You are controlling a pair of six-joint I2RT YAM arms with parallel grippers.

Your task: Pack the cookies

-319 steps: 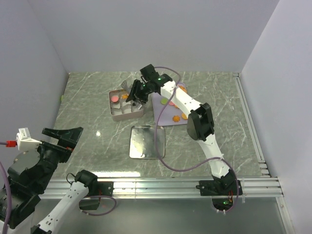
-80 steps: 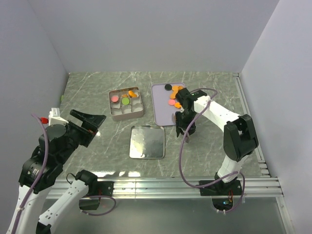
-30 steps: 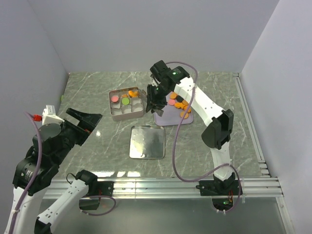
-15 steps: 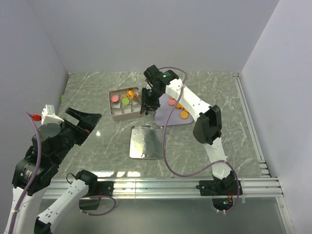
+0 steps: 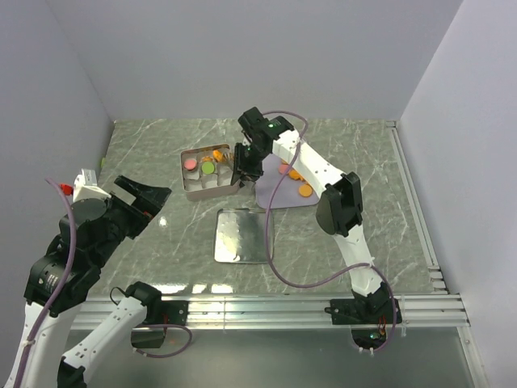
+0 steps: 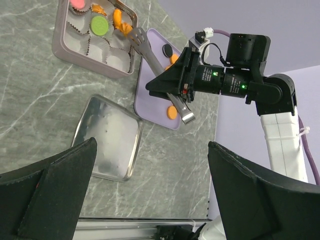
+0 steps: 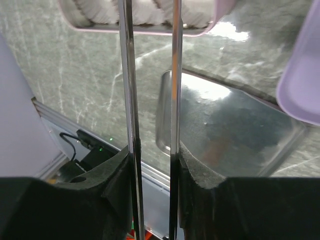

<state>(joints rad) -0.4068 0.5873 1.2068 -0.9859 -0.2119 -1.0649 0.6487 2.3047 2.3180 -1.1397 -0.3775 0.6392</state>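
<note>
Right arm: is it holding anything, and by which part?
Yes. Its fingers pinch a pair of metal tongs across both arms, nearer the back end than the tips, which reach over the tin.

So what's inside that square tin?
Fluted paper cups: one pink cookie, one green cookie, some orange cookies, the rest seemingly empty. The tongs in the right gripper hide part of the tin on its right side.
</note>
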